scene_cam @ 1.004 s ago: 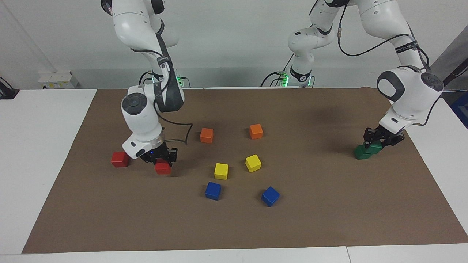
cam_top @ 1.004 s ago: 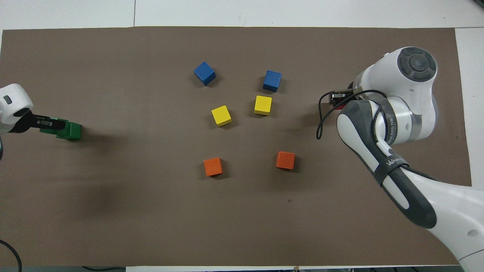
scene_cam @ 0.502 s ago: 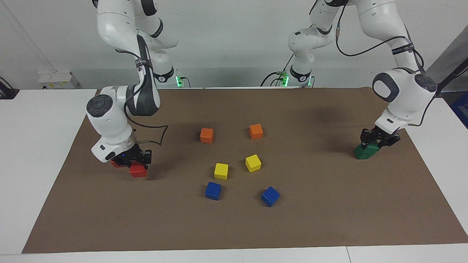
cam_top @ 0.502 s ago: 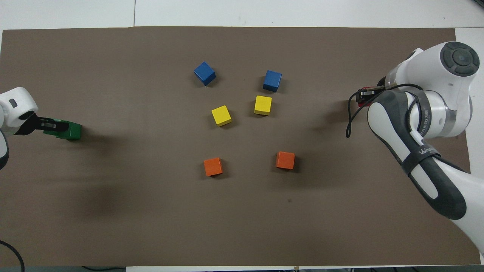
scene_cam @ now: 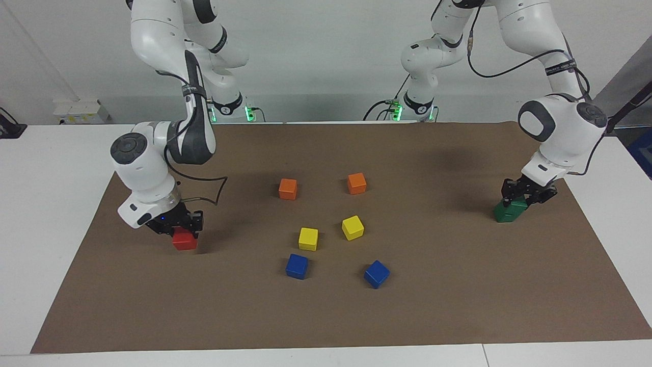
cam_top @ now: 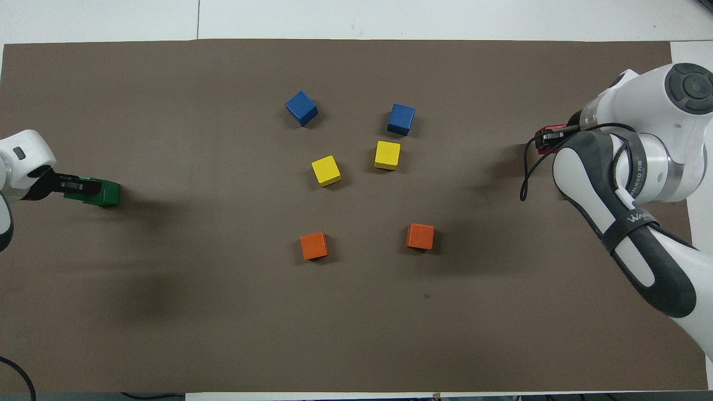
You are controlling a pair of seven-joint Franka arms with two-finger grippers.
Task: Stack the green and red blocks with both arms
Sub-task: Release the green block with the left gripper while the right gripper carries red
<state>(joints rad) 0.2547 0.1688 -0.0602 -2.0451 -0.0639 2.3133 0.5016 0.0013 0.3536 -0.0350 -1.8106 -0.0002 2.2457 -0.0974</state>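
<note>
My right gripper (scene_cam: 181, 230) is shut on a red block (scene_cam: 184, 240), low over the brown mat near the right arm's end of the table. In the overhead view only a sliver of that red block (cam_top: 542, 134) shows beside the right gripper (cam_top: 551, 135). At the left arm's end, my left gripper (scene_cam: 523, 199) is shut on a green block (scene_cam: 518, 205). This block rests slightly offset on a second green block (scene_cam: 503, 215) that lies on the mat. From above, the left gripper (cam_top: 71, 185) grips the upper block, and the lower green block (cam_top: 107, 194) pokes out from under it.
Two orange cubes (scene_cam: 288, 188) (scene_cam: 356, 183), two yellow cubes (scene_cam: 308, 238) (scene_cam: 352, 227) and two blue cubes (scene_cam: 297, 266) (scene_cam: 376, 273) lie in the middle of the brown mat (scene_cam: 458, 306). White table shows around the mat.
The right arm has carried the red block sideways toward its own end of the table. The left gripper has settled slightly lower with its green block on the other green one.
</note>
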